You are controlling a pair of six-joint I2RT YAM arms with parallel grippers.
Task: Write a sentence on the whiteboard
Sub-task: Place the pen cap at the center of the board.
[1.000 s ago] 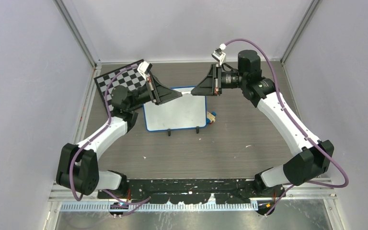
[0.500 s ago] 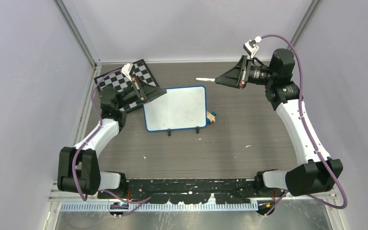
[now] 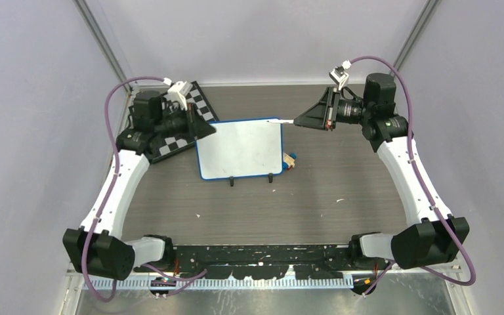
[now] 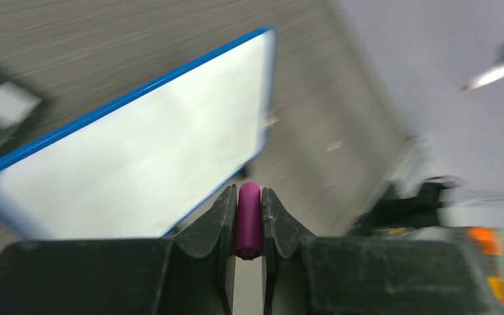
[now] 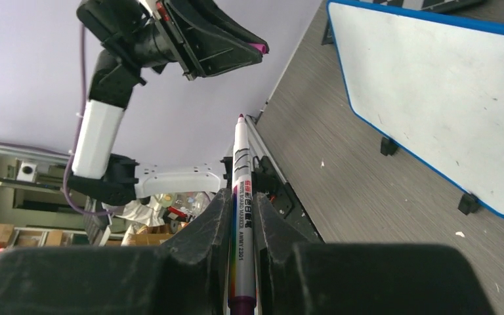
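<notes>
At the far left of your bench (image 3: 269, 216) the chessboard (image 3: 165, 146) lies at an angle, partly under your left arm. Your left hand (image 3: 211, 129) hangs in the air over the chessboard's right side, just beside the whiteboard's far left corner. It is clenched on a purple cap (image 4: 249, 223), which your left wrist view shows pinched between the fingers (image 4: 220, 216). The whiteboard (image 3: 239, 149) sits in the middle of the far half of the bench, propped on its small black feet. Its white face shows only a few faint specks, and you cannot make out any writing. A small blue and tan object (image 3: 289, 159) lies just beside its near right corner. Your right hand (image 3: 296, 121) hovers at the far right corner, grasping a marker (image 3: 280, 121) that points left over the board's far edge. In the right wrist view its purple tip stands apart from the board
</notes>
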